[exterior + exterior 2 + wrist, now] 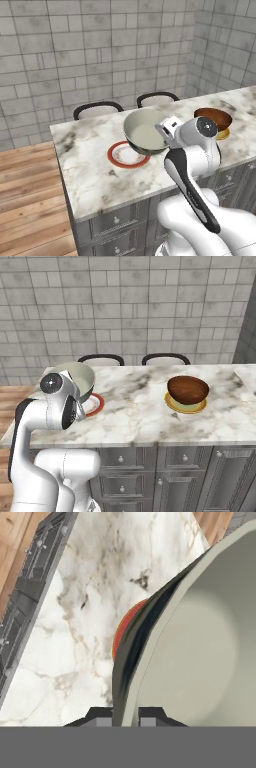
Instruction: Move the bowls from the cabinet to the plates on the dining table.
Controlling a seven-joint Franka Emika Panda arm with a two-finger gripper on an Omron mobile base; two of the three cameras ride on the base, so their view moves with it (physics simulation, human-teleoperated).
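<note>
bowls: two; cream-green bowl (145, 131) held above red-rimmed plate (126, 154), brown bowl (187, 389) on yellow plate (186, 404), right
plates: two, on marble counter (135, 416)
gripper (125, 716): clenched on cream-green bowl's rim
chairs: two, far side (101, 359)

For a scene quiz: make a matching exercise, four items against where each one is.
Column one:
1. cream-green bowl
2. reddish-brown bowl
3. red-rimmed plate
4. chairs

Column two:
A. behind the dining table
B. resting on the yellow-orange plate
C. bare on the marble, partly under a held bowl
D. gripped by its rim in the end effector

Pairs: 1-D, 2-B, 3-C, 4-A
</note>
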